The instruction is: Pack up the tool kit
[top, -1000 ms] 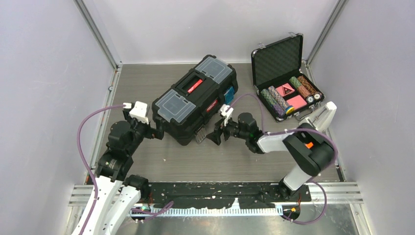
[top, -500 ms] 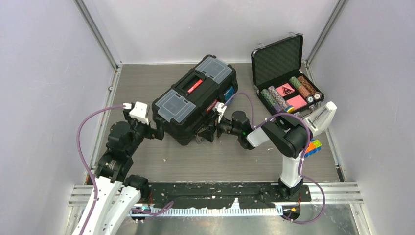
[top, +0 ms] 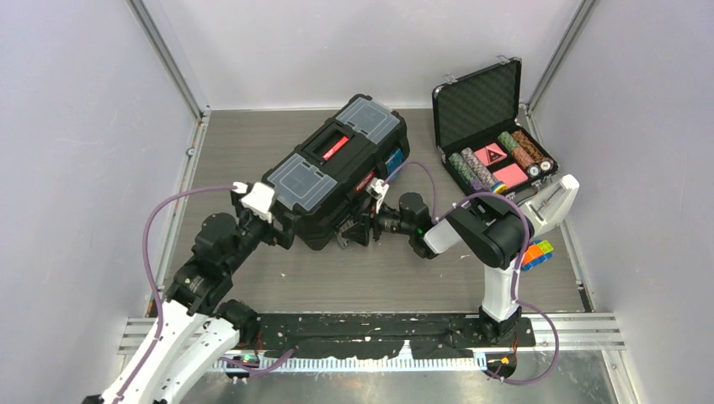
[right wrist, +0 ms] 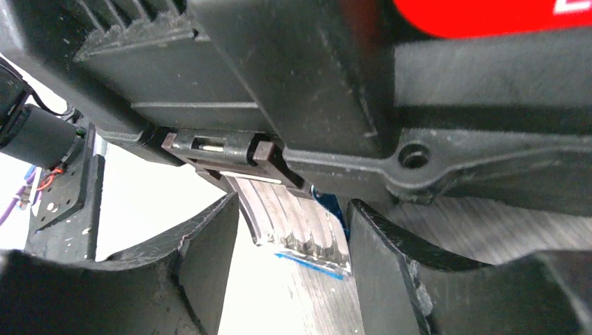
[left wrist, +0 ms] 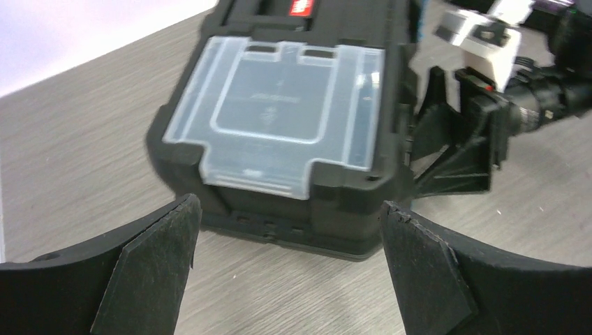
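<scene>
One grey table (top: 379, 278) carries everything. Biggest on it is the black toolbox (top: 337, 172), which lies diagonally near the middle with its two clear compartment lids facing up. An open case of poker chips (top: 492, 126) stands at the far right corner. The left gripper (left wrist: 290, 216) faces the toolbox's near-left end, jaws spread wide. The right gripper (right wrist: 293, 209) has its fingers on either side of a ribbed latch (right wrist: 297, 227) on the toolbox's front; whether they pinch it cannot be told.

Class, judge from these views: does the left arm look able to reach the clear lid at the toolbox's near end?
Probably yes. The left gripper faces that clear lid with jaws open and nothing between; the right gripper is off at the front of the toolbox.
</scene>
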Controlling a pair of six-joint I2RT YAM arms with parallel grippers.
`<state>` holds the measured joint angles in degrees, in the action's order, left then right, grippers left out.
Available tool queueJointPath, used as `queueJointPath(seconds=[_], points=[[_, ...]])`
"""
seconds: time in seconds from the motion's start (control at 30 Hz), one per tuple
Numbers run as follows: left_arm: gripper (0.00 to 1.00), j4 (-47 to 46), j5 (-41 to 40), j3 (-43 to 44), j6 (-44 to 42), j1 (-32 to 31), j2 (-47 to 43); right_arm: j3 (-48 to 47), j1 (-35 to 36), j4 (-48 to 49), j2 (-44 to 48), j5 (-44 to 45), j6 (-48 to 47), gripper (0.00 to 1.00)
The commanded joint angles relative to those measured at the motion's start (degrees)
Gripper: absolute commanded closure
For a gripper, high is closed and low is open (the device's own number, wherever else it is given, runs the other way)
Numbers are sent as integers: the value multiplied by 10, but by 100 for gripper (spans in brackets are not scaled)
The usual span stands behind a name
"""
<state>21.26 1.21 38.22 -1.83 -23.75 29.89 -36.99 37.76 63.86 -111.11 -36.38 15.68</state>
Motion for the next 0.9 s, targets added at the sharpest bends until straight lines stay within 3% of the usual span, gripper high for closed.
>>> queueJointPath(seconds=[0.0, 0.23, 0.43, 0.67, 0.87], points=[[2, -13, -98, 39, -55, -100, 9, 11, 2, -13, 55, -1, 24, 37], [2, -15, -181, 53, -111, -250, 57, 7, 1, -130, 117, 5, 27, 39], [1, -75, -233, 26, -159, -374, 121, -25, 1, -228, 151, 10, 59, 39], [3, -205, -275, -35, -178, -453, 198, -81, 1, -367, 171, 39, 78, 39], [7, -315, -309, -70, -194, -498, 271, -106, 1, -423, 175, 58, 101, 39]])
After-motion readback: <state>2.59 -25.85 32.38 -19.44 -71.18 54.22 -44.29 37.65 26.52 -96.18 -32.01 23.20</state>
